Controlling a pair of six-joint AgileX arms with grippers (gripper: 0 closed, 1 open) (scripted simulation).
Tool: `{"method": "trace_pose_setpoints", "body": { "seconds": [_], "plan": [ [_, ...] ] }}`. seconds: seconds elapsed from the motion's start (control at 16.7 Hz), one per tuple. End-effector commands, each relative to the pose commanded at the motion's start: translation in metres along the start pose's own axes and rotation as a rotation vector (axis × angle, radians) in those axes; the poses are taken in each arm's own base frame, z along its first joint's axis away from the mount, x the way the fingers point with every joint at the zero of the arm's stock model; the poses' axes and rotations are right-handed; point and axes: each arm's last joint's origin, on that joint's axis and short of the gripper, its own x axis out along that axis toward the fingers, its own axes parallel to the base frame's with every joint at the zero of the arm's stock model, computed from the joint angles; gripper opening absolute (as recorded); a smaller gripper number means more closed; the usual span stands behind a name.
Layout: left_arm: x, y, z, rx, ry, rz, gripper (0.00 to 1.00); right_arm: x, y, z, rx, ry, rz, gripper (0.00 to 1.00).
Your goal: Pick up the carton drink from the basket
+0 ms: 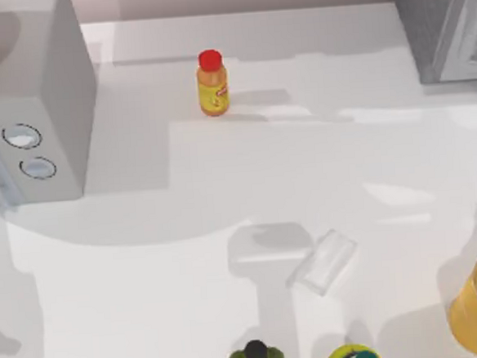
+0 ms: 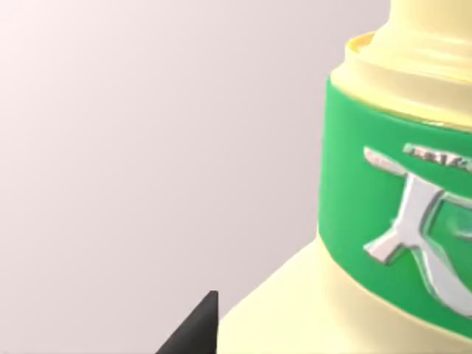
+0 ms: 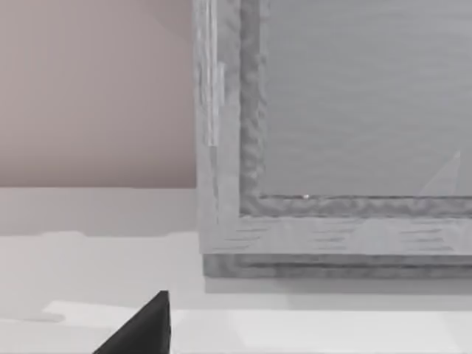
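A pale, flat rectangular object is seen lying on its side on the white table (image 1: 149, 300), toward five o'clock from the centre. An orange plastic bottle with a red cap (image 1: 212, 83) stands at twelve o'clock. A cream bottle with a green label (image 2: 383, 221) is seen close before the left gripper (image 2: 195, 332), and a grey cabinet (image 3: 332, 147) before the right gripper (image 3: 144, 328). Whether either is released or clenched cannot be told.

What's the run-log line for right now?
carton drink: not identified | basket: none seen | orange bottle: upright, far side of table | left tool: close to green-banded bottle | right tool: facing grey cabinet
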Motion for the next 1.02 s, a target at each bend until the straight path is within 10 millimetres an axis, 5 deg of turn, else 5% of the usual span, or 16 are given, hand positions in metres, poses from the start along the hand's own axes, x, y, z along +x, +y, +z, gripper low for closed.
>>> {"method": "trace_pose_setpoints", "body": {
  "seconds": [0.3, 0.72, 1.02],
  "plan": [
    [0.005, -0.002, -0.009, -0.036, 0.160, -0.068, 0.00, 0.000, 0.000, 0.000, 0.000, 0.000, 0.000, 1.00],
    [0.003, -0.003, -0.011, -0.038, 0.171, -0.072, 0.00, 0.000, 0.000, 0.000, 0.000, 0.000, 0.000, 1.00],
    [-0.033, -0.020, -0.017, -0.045, 0.187, -0.071, 0.00, 0.000, 0.000, 0.000, 0.000, 0.000, 0.000, 1.00]
  ]
}}
